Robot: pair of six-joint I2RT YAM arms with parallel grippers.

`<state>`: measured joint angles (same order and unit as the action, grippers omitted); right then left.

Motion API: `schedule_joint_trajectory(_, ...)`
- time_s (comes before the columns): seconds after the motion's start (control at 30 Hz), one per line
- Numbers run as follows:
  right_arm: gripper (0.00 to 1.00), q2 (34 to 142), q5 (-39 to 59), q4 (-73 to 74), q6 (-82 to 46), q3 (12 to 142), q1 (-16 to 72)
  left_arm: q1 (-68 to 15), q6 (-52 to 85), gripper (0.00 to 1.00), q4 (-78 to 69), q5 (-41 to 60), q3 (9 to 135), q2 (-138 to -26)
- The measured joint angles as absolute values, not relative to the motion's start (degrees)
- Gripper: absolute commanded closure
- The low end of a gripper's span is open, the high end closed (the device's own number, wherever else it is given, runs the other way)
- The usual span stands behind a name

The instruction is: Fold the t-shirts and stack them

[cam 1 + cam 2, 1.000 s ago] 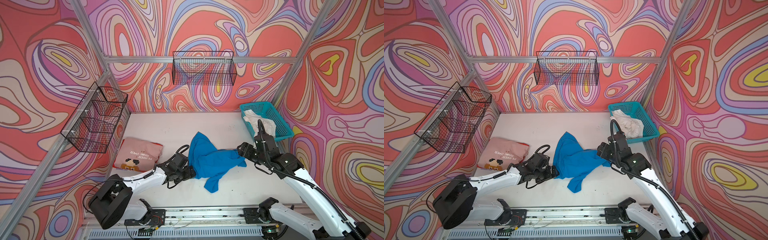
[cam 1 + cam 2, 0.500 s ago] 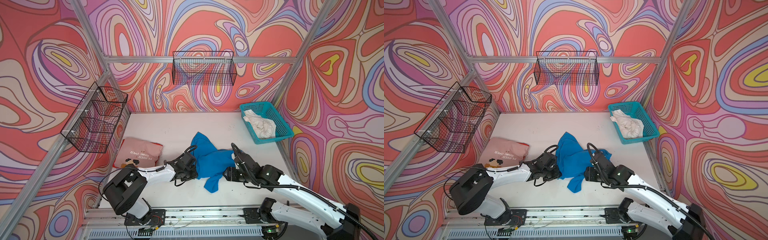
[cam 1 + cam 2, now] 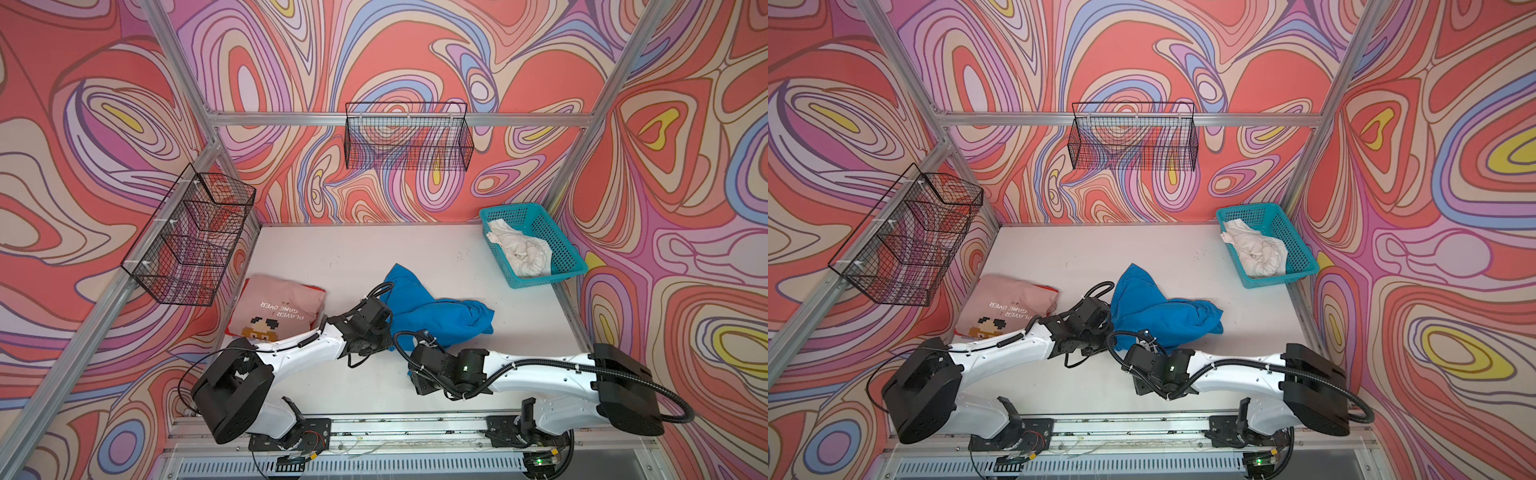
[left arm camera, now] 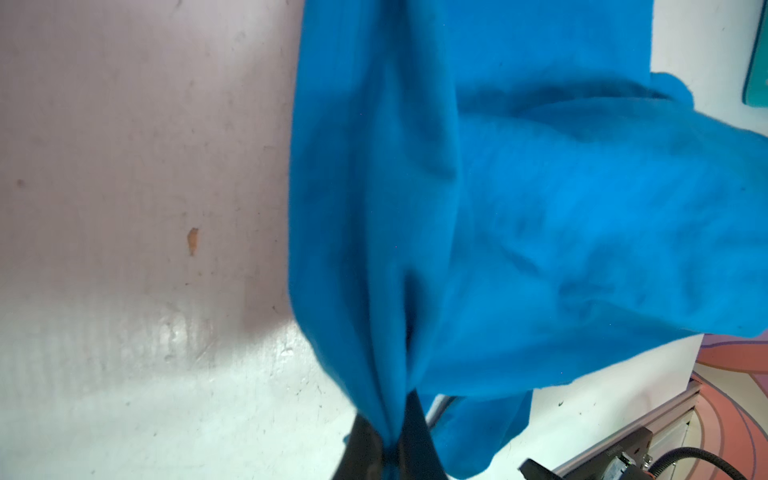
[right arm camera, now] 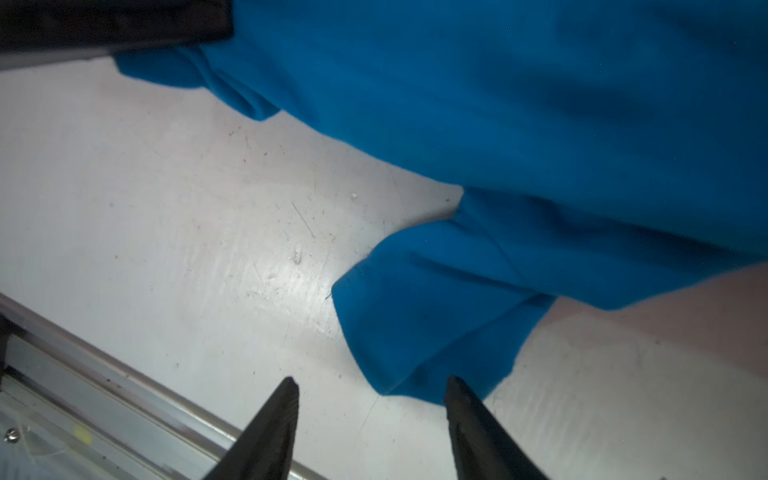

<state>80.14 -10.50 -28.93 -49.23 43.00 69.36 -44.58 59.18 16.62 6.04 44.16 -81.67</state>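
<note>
Blue t-shirt (image 4: 498, 187) pinched by left hand (image 4: 390, 440); right hand (image 5: 372, 382) spread near edge.

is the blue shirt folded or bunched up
Bunched up, not folded: the blue shirt lies in a rumpled heap with loose creases, and the left gripper pinches one gathered edge.

I counted three t-shirts: one blue shirt (image 3: 436, 322), one pink shirt (image 3: 282, 305) and one off-white shirt (image 3: 525, 253). There was a single teal basket (image 3: 559, 245), and two black wire baskets — the side wire basket (image 3: 187, 245) and the back wire basket (image 3: 407, 145). Two robot arms besides — left arm (image 3: 299, 353) and right arm (image 3: 540, 370).
</note>
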Motion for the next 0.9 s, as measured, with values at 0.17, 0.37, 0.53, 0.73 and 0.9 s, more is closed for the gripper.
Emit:
schedule_joint_trajectory(0.17, 0.56, 82.48, -11.7, -25.47, -50.24, 42.63, 69.36, -43.77, 59.18, 1.0, 17.26, 5.8, 44.16, -79.72)
schedule_joint_trajectory(0.37, 0.61, 84.33, -12.71, -23.88, -51.55, 41.98, 69.36, -42.68, 59.18, 1.0, 17.56, 5.74, 43.99, -77.84)
schedule_joint_trajectory(0.53, 0.62, 87.31, -14.37, -24.36, -52.88, 42.22, 69.38, -41.89, 59.2, 1.0, 17.63, 5.78, 43.07, -76.05)
schedule_joint_trajectory(0.73, 1.0, 88.97, -16.38, -25.28, -53.93, 43.33, 69.45, -41.17, 59.22, 1.0, 17.67, 5.82, 42.33, -74.32)
schedule_joint_trajectory(0.9, 1.0, 85.3, -17.98, -30.72, -54.54, 43.86, 69.45, -39.16, 59.13, 1.0, 18.7, 6.22, 41.93, -72.27)
